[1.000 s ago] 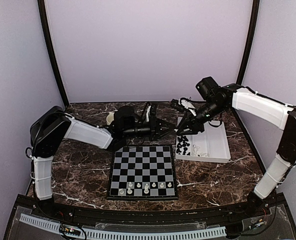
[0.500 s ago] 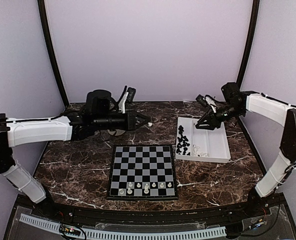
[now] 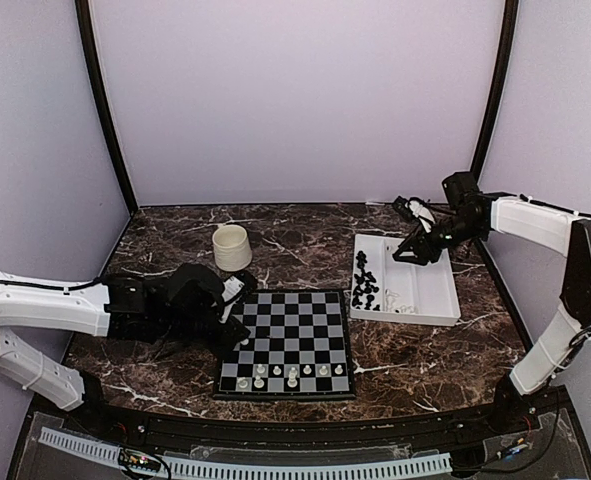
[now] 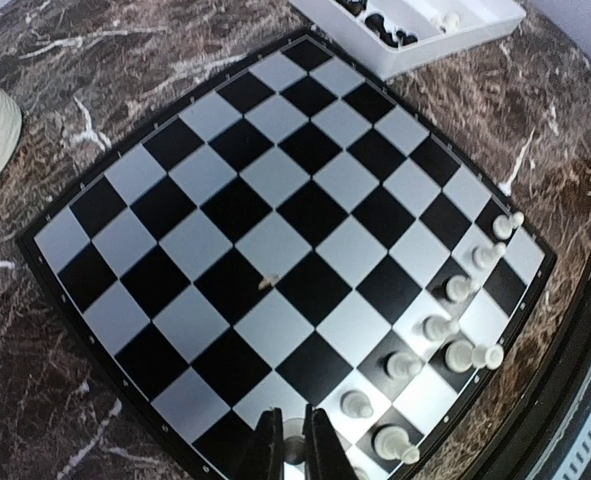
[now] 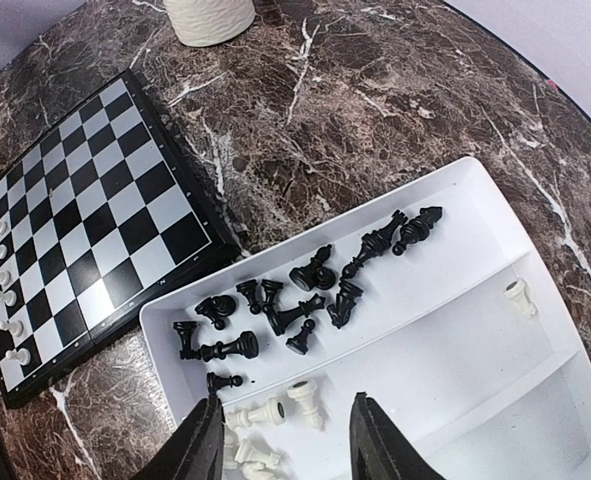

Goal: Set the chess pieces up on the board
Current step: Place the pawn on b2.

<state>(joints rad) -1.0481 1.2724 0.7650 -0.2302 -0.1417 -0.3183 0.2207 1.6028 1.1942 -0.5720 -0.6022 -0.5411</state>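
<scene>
Possibly the white plastic chessman [image 4: 293, 450] pinched in the left gripper [image 4: 293, 420] topples white pawns [image 4: 356, 404] if released crooked near the black-and-grey checked board's [image 4: 225, 200] left edge. The right gripper [image 5: 290, 430] hangs open.

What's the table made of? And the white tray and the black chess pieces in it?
The table looks like dark marble with white veins, maybe only a printed sheet. The tray seems smooth white plastic, with thin even walls. The black chess pieces look like shiny moulded plastic.

White chess pieces [image 3: 291, 374] crowd near rows of the board [image 3: 286, 318]; far rows free.
</scene>
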